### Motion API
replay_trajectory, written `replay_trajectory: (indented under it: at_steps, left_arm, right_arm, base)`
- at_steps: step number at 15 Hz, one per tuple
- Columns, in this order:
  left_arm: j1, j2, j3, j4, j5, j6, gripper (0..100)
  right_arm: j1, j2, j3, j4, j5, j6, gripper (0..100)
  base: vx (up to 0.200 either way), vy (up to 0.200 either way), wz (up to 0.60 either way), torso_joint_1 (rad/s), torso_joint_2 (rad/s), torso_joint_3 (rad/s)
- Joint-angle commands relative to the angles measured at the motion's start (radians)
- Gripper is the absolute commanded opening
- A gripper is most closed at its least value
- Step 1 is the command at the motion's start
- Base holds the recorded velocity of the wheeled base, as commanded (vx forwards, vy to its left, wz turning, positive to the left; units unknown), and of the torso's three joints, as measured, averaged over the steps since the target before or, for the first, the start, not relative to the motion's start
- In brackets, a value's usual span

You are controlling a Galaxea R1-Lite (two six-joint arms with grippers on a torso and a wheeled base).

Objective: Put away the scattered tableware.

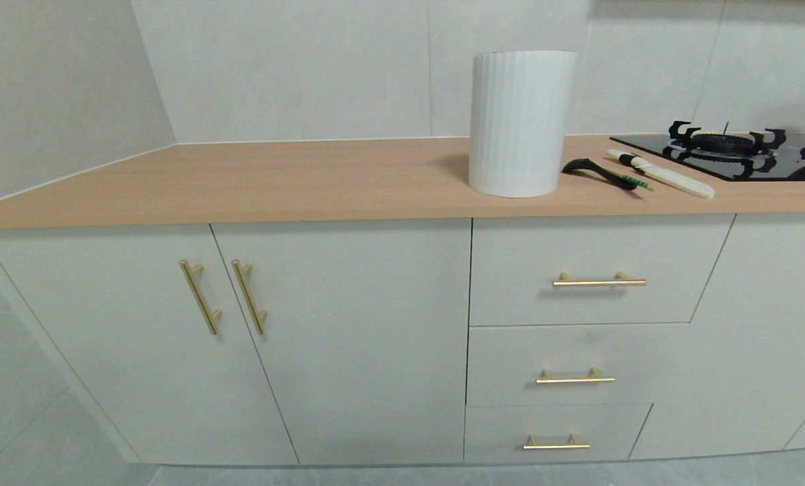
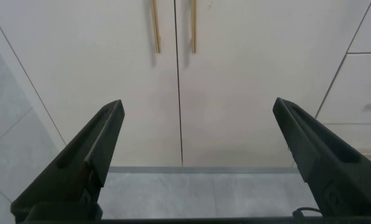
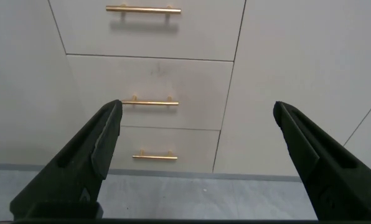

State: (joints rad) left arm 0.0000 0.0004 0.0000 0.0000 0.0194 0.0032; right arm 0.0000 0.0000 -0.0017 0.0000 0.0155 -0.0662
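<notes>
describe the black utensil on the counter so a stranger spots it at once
On the wooden countertop, find the white ribbed canister near the hob. The black utensil lies by its base, on the hob side. It is curved and black; its white neighbour is straight.

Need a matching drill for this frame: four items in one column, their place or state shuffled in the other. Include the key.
Column A
1. white ribbed cylindrical container
2. black curved-handled utensil
3. black glass gas hob
4. left gripper

Column B
a. open, facing the pale cabinet doors
b. at the right end of the wooden worktop
c. standing upright on the worktop
d. lying flat between container and hob

Pairs: 1-c; 2-d; 3-b; 4-a
</notes>
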Motion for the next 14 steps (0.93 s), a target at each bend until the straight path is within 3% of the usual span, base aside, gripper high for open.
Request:
replay_trajectory:
  at_steps: [1, 7, 8, 10, 12, 14]
  left_arm:
    - [0.000, 0.000, 0.000, 0.000, 0.001, 0.000, 100]
    - [0.000, 0.000, 0.000, 0.000, 0.001, 0.000, 100]
    - [0.000, 0.000, 0.000, 0.000, 0.001, -0.002, 100]
    - [0.000, 0.000, 0.000, 0.000, 0.001, -0.002, 100]
    - [0.000, 0.000, 0.000, 0.000, 0.001, -0.002, 100]
    - [0.000, 0.000, 0.000, 0.000, 0.001, -0.002, 100]
  right_arm:
    - [0.000, 0.002, 0.000, -0.002, 0.000, -0.003, 100]
    - [0.000, 0.000, 0.000, -0.003, 0.003, -0.020, 100]
    - [0.000, 0.005, -0.057, -0.035, 0.004, -0.012, 100]
    - [0.060, 0.173, -0.383, -0.012, 0.014, 0.163, 100]
    - [0.084, 0.330, -0.423, 0.072, 0.021, 0.091, 100]
    - [0.089, 0.503, -0.419, 0.074, 0.024, 0.052, 100]
  base:
    - [0.000, 0.000, 0.00, 0.000, 0.00, 0.000]
    - [0.000, 0.000, 0.00, 0.000, 0.00, 0.000]
    - [0.000, 0.000, 0.00, 0.000, 0.00, 0.000]
    - [0.000, 0.000, 0.00, 0.000, 0.00, 0.000]
    - [0.000, 0.000, 0.00, 0.000, 0.00, 0.000]
    - [0.000, 0.000, 0.00, 0.000, 0.00, 0.000]
